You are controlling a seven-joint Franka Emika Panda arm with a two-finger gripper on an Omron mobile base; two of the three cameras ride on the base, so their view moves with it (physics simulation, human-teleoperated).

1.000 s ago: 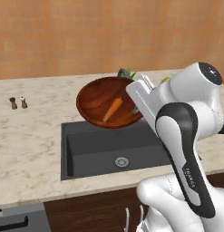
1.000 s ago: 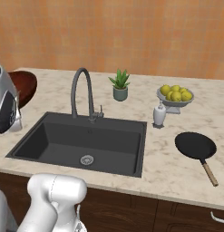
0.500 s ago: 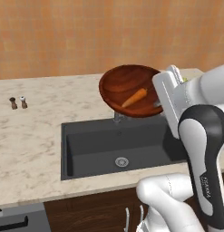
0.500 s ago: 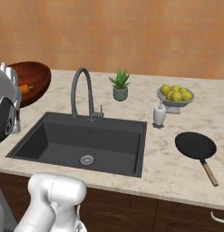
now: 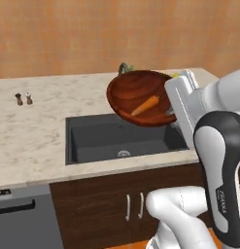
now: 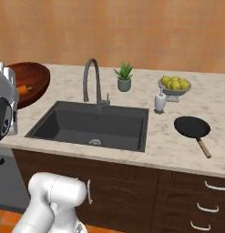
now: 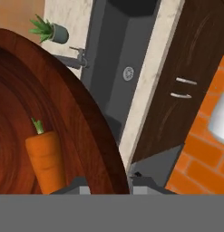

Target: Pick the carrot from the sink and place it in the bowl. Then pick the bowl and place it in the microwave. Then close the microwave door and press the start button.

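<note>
The bowl [image 5: 141, 97] hangs in the air above the right part of the sink [image 5: 121, 138], tilted toward the camera, with the carrot [image 5: 145, 105] lying loose on its inner slope. The end effector [image 7: 105, 183] is pinched on the bowl's rim at the side nearest the arm; in the hand view the rim runs down between its two dark tips, so the jaws stand only narrowly apart, closed on the wood.

As a judgement: the bowl looks stiff and glossy, probably light, and a rim pinch at one edge leaves the rest cantilevered, so it will want to pivot in the grip. The thin rim is the only sensible hold for a two-finger end effector on something this wide. The carrot is small, smooth and unsecured; on polished wood it may slide or roll toward the low side if the tilt grows, so the bowl wants carrying as level as possible on the way to the microwave.

Compared with a second ago, the bowl has risen and travelled to the right: then it sat over the counter [image 5: 39, 126] behind the sink's back edge, half a second ago it was higher and further right, and now it is at about the same height and tilt. The carrot has stayed inside. In the right base view the bowl [image 6: 29, 82] shows more fully at the left edge than before.
</note>
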